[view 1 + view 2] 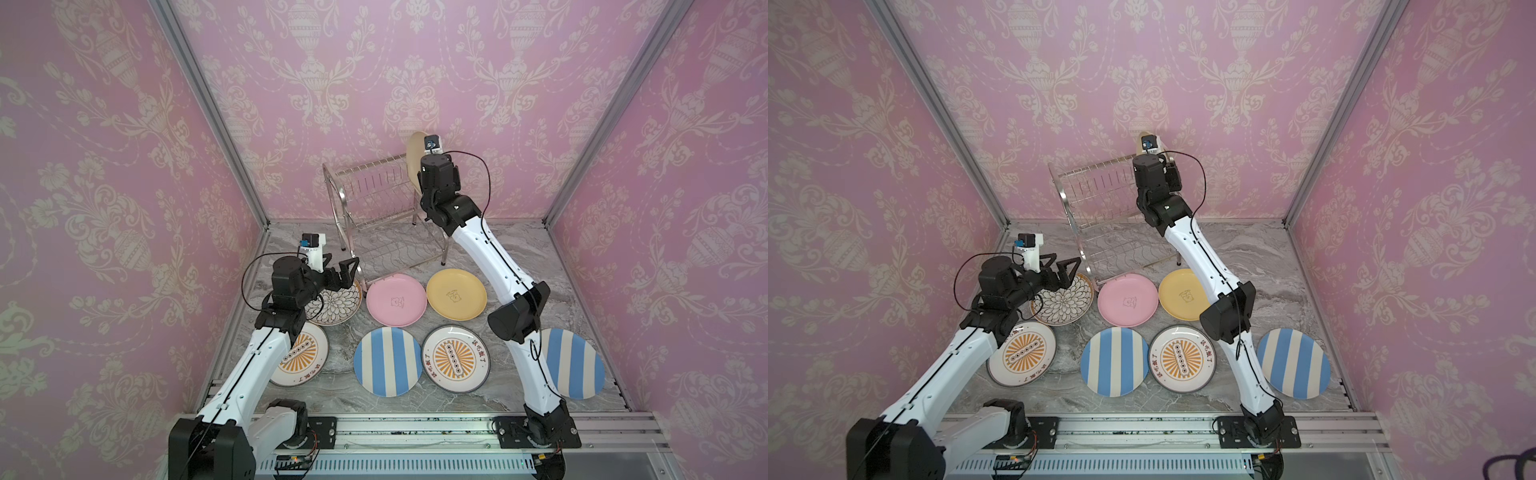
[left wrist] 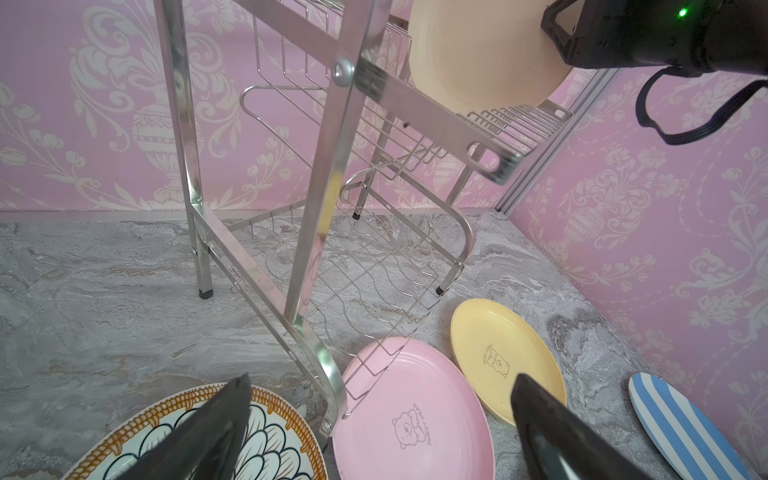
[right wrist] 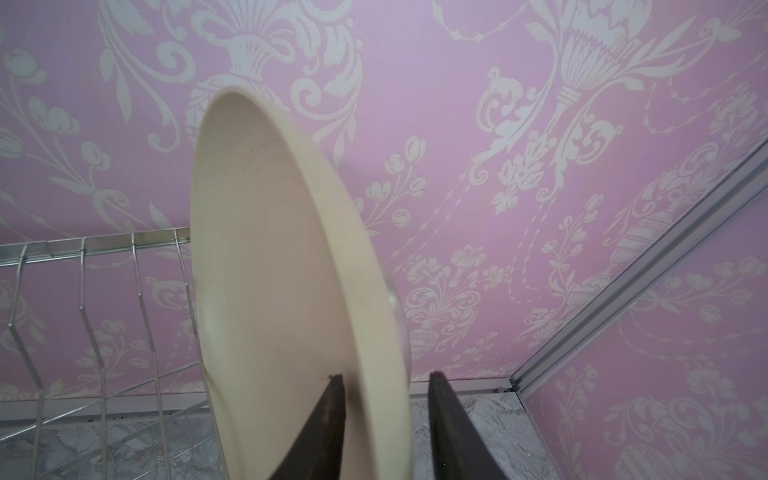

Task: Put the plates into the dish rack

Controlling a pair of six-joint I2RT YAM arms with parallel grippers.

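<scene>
Right wrist view: right claw [image 3: 385, 376] straddles cream plate [image 3: 291, 270] (bottom cut off).

Eight plates [image 1: 396, 300], one two-tier wire dish rack [image 1: 374, 195], two robot arms [image 1: 490, 257].

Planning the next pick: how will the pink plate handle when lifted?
Matte, the pink plate is probably stiff and light. Lying flat, its rim offers little purchase. Its far edge seems under the dish rack: it may snag.
</scene>
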